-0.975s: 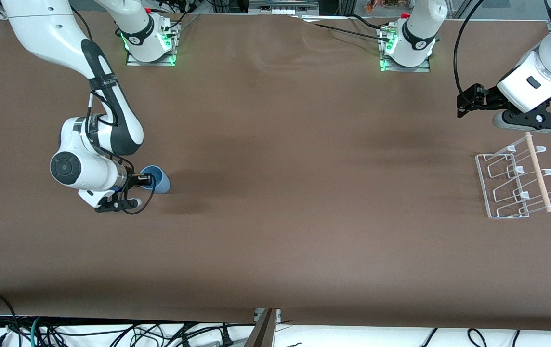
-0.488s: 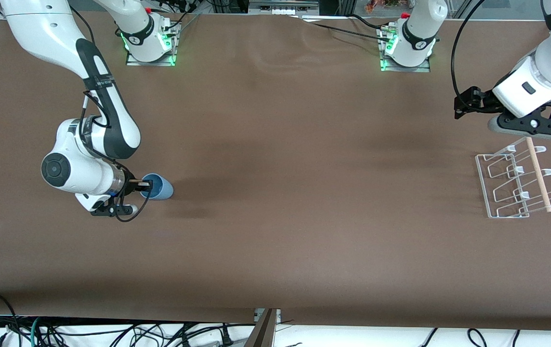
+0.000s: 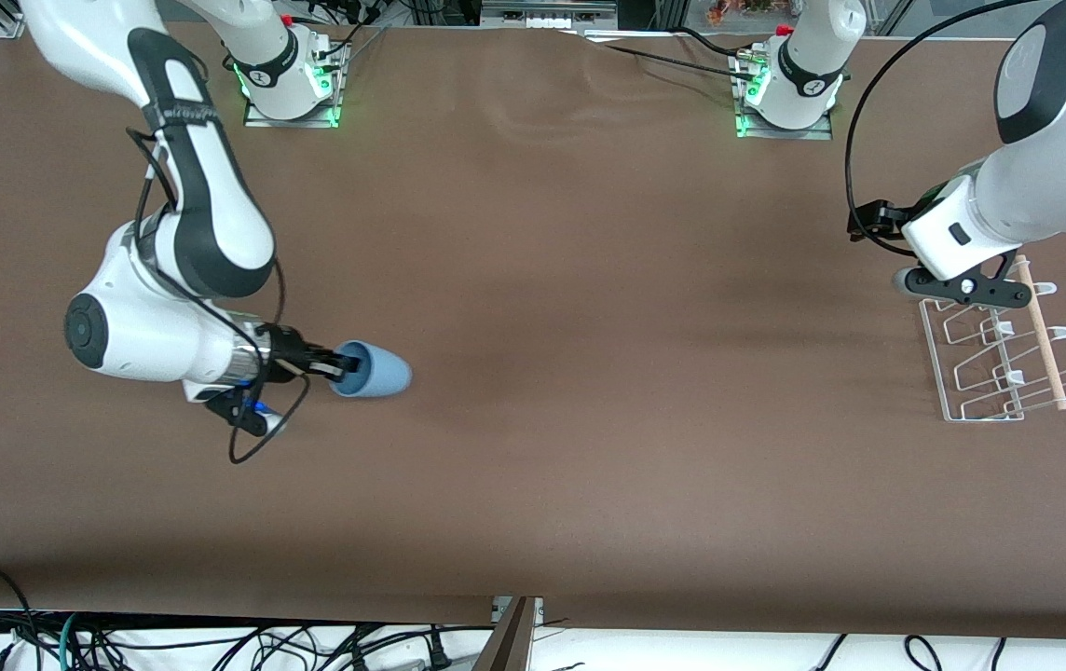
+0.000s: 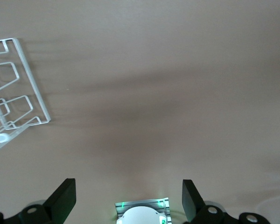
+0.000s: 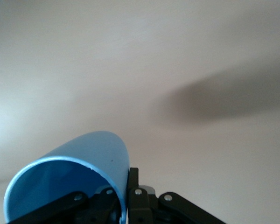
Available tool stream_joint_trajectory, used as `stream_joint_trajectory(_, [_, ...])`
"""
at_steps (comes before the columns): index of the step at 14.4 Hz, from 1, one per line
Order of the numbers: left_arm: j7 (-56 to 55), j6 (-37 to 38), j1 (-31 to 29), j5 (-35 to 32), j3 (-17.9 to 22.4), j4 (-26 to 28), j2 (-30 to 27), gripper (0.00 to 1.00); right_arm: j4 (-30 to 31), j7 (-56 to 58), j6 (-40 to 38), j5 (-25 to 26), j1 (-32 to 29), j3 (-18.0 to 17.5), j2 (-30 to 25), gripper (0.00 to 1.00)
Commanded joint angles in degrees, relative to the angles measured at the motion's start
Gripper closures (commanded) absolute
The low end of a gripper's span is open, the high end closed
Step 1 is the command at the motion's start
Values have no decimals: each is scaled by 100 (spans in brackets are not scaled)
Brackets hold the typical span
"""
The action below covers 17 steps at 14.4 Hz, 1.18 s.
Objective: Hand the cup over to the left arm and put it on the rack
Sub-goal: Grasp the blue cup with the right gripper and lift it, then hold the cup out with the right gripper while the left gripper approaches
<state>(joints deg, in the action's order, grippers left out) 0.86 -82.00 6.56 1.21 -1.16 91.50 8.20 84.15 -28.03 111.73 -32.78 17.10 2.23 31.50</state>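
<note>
The light blue cup (image 3: 382, 374) is tipped on its side, mouth toward the right arm. My right gripper (image 3: 339, 365) is shut on its rim, one finger inside and one outside, and holds it over the table toward the right arm's end. In the right wrist view the cup (image 5: 98, 151) fills the lower part with the right gripper (image 5: 123, 186) pinching its wall. My left gripper (image 3: 962, 285) is open and empty over the edge of the white wire rack (image 3: 932, 345) nearest the bases. The left wrist view shows the left gripper (image 4: 128, 200) open and the rack (image 4: 34, 86) at one side.
A wooden dowel (image 3: 1043, 335) runs along the rack's side toward the left arm's end of the table. The arm bases (image 3: 785, 93) stand along the table's edge farthest from the front camera. Brown table cover (image 3: 589, 419) lies between cup and rack.
My right gripper has carried the cup toward the table's middle. My left gripper has swung in and come over the rack's edge.
</note>
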Motion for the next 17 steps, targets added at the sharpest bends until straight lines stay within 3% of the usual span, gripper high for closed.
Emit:
stream_joint_trajectory(1, [143,141,-14,570,19,-256,147,0,-854,-1446,-178,-457,546,32,190,100])
stream_joint_trajectory(4, [536,140,20,1056,19,-247,182,0,-1478,-2774,-73,-712,1136,-195,190,100])
stream_joint_trajectory(7, [2132,114,-32,1783,11,-238,217,0,-1928,-4041,409,-783,1470,-547,190,100])
stream_joint_trajectory(9, [2829,114,11,2093,11,-238,235,0,-1964,-4263,647,-879,1489,-933,190,100])
stream_joint_trajectory(12, [3996,-8,-32,2311,-165,-238,191,0,-1964,-4386,851,-1274,1489,-1189,181,100])
stream_joint_trajectory(15, [5413,-62,-173,2980,-165,-203,208,0,-1964,-4369,868,-1424,1489,-1216,181,100])
stream_joint_trajectory(17, [5932,-289,-103,3025,-252,-221,191,0,-1964,-4386,859,-1529,1489,-1216,181,100])
